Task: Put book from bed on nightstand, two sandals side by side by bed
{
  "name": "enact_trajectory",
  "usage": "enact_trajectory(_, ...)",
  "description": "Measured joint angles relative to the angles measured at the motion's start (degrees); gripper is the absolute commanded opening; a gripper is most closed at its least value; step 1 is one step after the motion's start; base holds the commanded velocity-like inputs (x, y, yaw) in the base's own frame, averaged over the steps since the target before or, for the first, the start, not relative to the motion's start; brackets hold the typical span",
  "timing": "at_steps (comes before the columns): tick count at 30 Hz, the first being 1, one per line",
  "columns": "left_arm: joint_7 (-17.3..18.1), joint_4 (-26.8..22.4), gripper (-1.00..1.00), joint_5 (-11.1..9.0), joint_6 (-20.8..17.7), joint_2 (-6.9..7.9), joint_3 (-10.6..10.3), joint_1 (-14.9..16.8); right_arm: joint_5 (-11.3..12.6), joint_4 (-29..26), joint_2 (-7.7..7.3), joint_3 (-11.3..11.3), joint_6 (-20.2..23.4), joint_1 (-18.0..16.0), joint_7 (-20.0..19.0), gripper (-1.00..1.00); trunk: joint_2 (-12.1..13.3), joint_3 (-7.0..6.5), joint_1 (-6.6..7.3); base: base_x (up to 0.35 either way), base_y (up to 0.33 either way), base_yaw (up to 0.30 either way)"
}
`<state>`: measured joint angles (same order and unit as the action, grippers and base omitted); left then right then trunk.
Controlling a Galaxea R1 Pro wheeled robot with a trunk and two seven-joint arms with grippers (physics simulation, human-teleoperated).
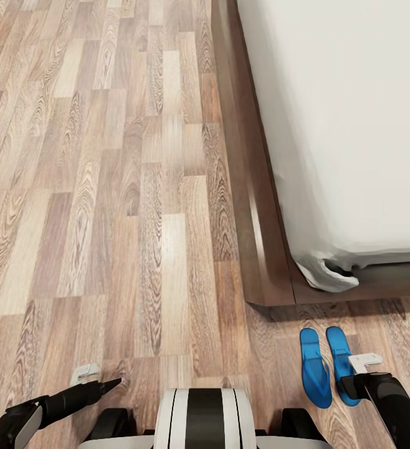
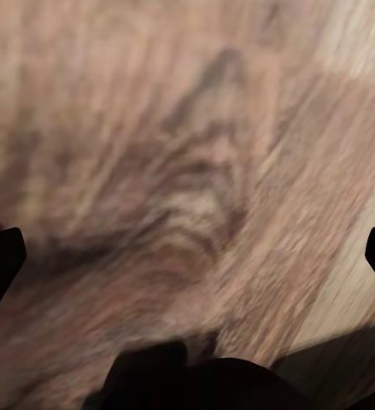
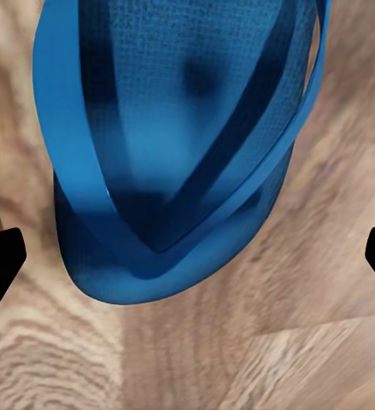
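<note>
Two blue sandals (image 1: pixel 329 366) lying side by side on the wood-plank floor (image 1: pixel 136 218), just off the corner of the bed (image 1: pixel 342 125), heels toward its dark frame, a thin strip of floor between them. Right claw (image 1: pixel 366 360) above the nearer-to-right sandal, jaws spread wide in the right wrist view, nothing between them, toe straps (image 3: pixel 196 162) of the sandal directly underneath. Left claw (image 1: pixel 85 374) low over bare floor on the other side, jaws also wide and empty in the left wrist view. Probably the placing step at its end: pair already together and parallel beside the bed. To finish cleanly, lift the right claw straight up, no sideways drift, so neither finger catches a strap and skews the sandal. Check the heels for level before moving off. No book on the visible stretch of mattress; nightstand likewise out of sight, so likely a drive toward the headboard afterwards.
</note>
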<state>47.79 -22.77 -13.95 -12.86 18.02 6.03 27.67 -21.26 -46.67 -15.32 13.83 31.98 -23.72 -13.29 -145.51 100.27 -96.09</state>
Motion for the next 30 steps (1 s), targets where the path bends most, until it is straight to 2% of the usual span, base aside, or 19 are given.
enact_trajectory(30, 0.00, 0.00, 1.00, 0.04, -0.08, -0.10, -0.08, 0.00, 0.29, -0.48, -0.11, 0.06, 0.10, 0.03, -0.76, 1.00, 0.39, -6.42, 0.75, 0.000, 0.000, 0.000)
